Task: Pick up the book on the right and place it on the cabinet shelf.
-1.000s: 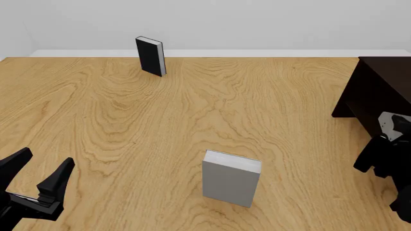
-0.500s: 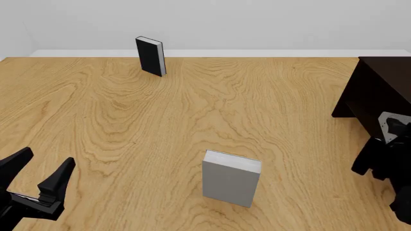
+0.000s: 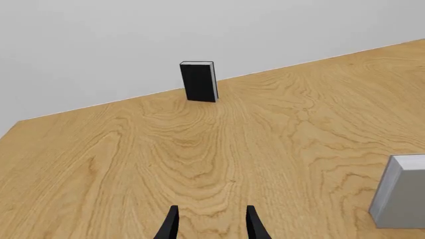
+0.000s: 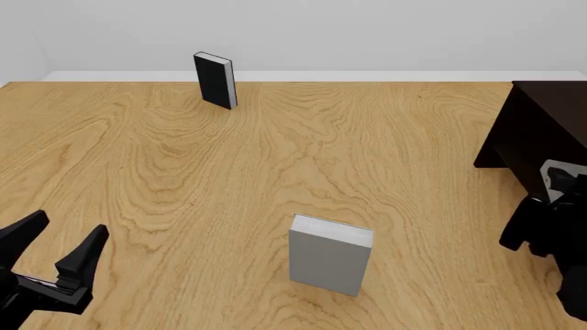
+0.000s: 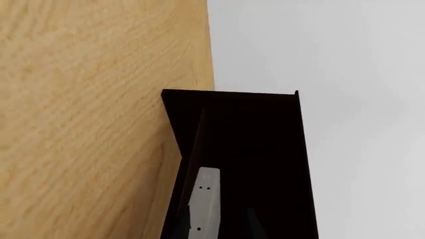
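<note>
The left gripper (image 4: 51,251) hovers at the near left with its black wedge-shaped fingers (image 3: 169,226) spread apart, holding nothing. The right gripper (image 4: 546,234) sits at the near right edge, just in front of the cabinet (image 4: 541,134); whether its fingers are apart or together cannot be told, and nothing shows in them. Since half a second ago it has edged slightly lower and leftward; the left gripper has barely moved. The book (image 4: 330,254), a plain grey slab with white page edges, stands upright on the wood-grain table (image 4: 275,165), near centre. A black book (image 4: 216,80) stands far left. The cabinet is blocky, almost black.
</note>
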Tool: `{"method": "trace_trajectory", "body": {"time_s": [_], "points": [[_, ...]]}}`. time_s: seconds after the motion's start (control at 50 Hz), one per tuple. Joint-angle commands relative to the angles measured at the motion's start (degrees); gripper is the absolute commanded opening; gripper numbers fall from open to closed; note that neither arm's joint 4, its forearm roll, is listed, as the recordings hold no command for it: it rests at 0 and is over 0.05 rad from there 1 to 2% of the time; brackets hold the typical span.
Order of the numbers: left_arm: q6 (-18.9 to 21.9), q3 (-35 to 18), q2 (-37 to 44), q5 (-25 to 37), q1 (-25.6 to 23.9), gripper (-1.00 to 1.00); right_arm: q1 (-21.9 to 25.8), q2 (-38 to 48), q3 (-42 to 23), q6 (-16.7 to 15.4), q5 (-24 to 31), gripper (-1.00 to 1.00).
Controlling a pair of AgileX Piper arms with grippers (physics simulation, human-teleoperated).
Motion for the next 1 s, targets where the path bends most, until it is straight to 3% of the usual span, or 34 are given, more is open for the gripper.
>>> {"method": "trace_trajectory", "body": {"time_s": [0.02,0.58,0.74,1.0], "points": [[0.0,0.0,0.7,-0.6,0.0,1.0,8.8,1.0,-4.8,0.4,6.3,1.0],[0.4,0.0,0.7,-0.4,-0.3,1.0,12.8,-3.0,-3.7,1.9,7.6,1.0],[0.4,0.0,-0.2,0.3,-0.3,1.0,14.7,-6.2,-4.3,1.6,9.8,1.0],[0.4,0.0,-1.0,1.0,-0.2,1.0,18.8,-16.7,-6.2,3.0,18.7,1.0]]}}
